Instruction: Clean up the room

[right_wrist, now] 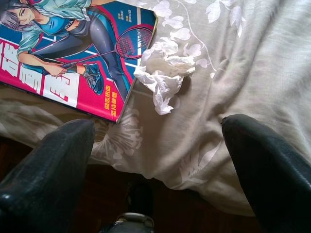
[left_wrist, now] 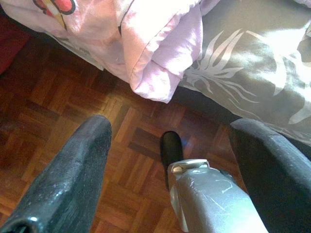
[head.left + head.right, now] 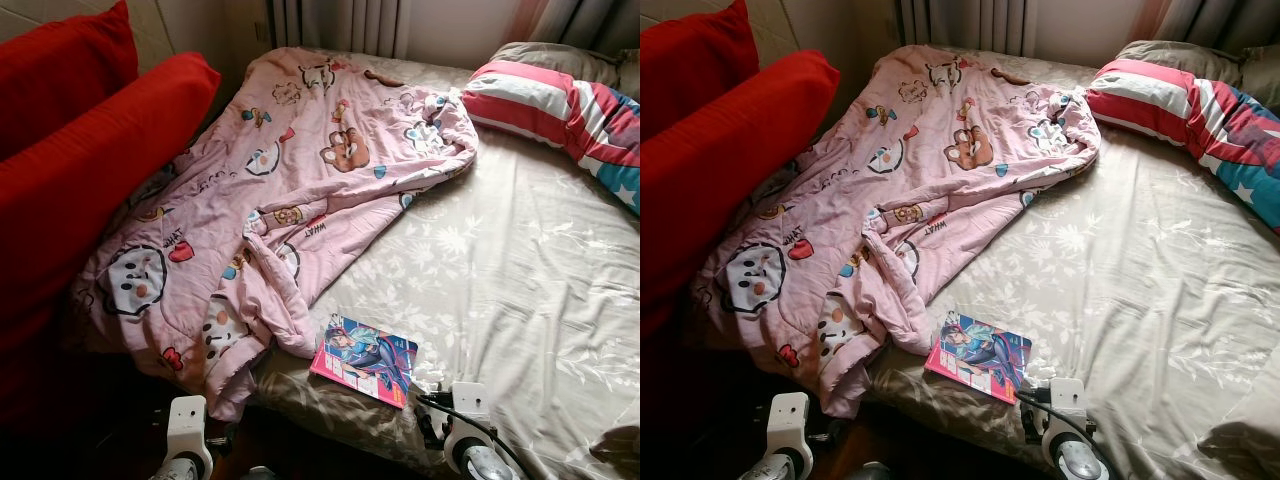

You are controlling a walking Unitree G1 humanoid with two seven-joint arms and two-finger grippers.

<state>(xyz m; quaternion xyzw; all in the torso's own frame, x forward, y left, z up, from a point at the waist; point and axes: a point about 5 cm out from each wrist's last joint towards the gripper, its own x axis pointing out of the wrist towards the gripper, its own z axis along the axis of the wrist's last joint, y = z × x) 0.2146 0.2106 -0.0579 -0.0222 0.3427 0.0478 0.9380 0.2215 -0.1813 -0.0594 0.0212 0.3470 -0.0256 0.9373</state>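
Both of my tools hang at the near edge of the bed (image 3: 520,290), fingers spread wide and holding nothing. Seen from my head, the right tool (image 3: 470,440) is cut off at the frame's bottom, just beside a bright magazine (image 3: 364,357). Its wrist camera catches a crumpled white tissue (image 1: 163,73) touching the magazine's edge, hard to make out from above. My left tool (image 2: 165,179) hovers over parquet floor (image 2: 63,107), below a hanging corner of the pink cartoon blanket (image 3: 270,190). Red cushions (image 3: 90,140) hide the bed's left side; a striped pillow (image 3: 560,105) runs off the right.
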